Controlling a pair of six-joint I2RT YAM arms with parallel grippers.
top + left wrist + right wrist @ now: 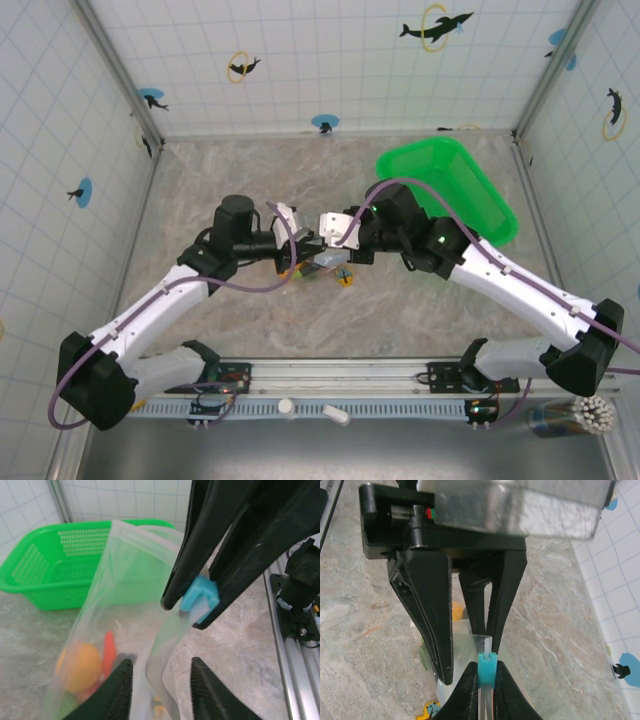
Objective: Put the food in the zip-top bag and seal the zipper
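Two grippers meet over the zip-top bag (125, 580) at mid-table; we see the right gripper (486, 674) pinching its blue slider (199, 599), while the left gripper (162, 664) stands with fingers parted astride the bag's edge, holding nothing. Unanchored, we fear, the bag and its food (82, 667) may drag along with the slider, leaving the mouth unsealed

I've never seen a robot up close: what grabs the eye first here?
Mid-table, the right gripper pinches the bright blue slider on a clear zip-top bag holding toy food. The left gripper stands open at the bag. A green basket sits at the far right of the table.
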